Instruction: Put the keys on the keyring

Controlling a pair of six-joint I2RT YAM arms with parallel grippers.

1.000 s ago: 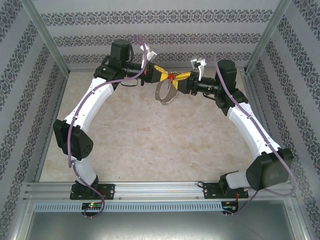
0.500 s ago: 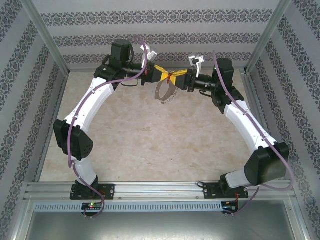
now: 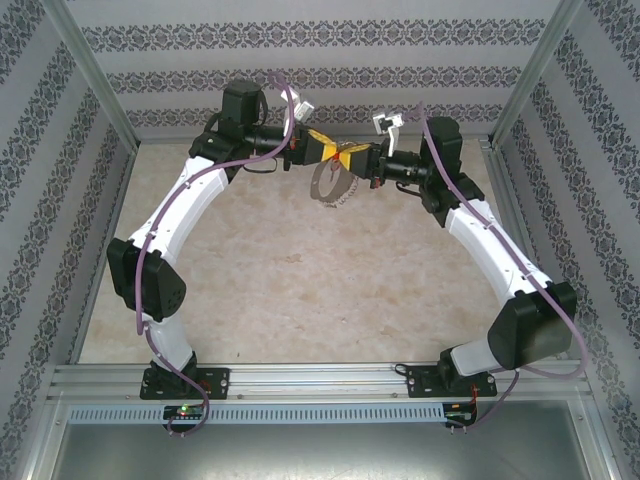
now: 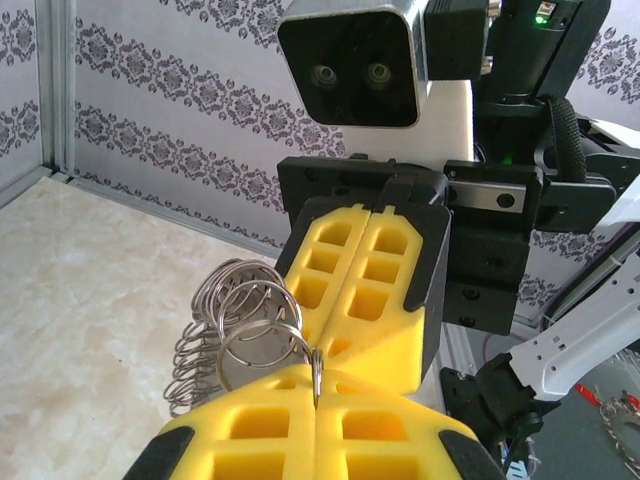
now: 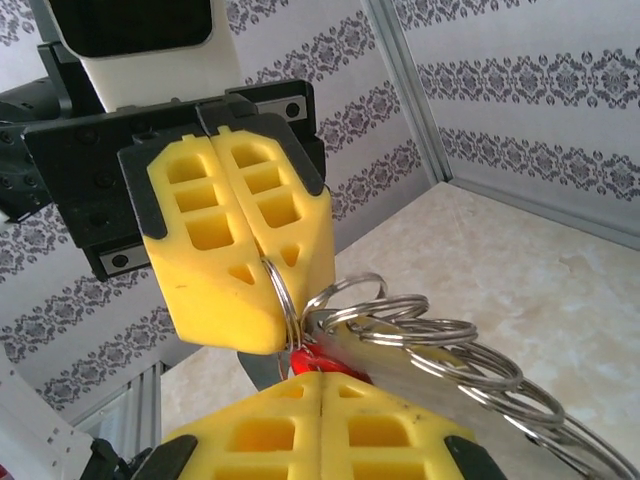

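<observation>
Top view first: both arms meet up in the air over the far side of the tabletop [image 3: 250, 290], and the keyring [image 3: 333, 188] dangles just below the spot where the two hands come together. The left hand [image 3: 333, 151] is on the keyring's left and the right hand [image 3: 360, 158] is on its right, tips touching or close to it. Holding it aloft makes sense to us, since the floppy loop hangs free instead of lying flat.

Left wrist cam: the left hand [image 4: 316, 400] is shut, with one wire of the keyring [image 4: 235, 330] pinched in the seam between its pads. That puts the wire edge-on for threading. The right hand [image 4: 350, 335] faces it from just above the keyring, fingers together.

Right wrist cam: the right hand [image 5: 320, 400] is closed. The key [image 5: 312, 358] pokes its red head out at the tips, right against the keyring [image 5: 450, 365] and beside the left hand [image 5: 262, 300]. It looks clamped on the key, but most of the key is hidden, so we wouldn't swear to it.
</observation>
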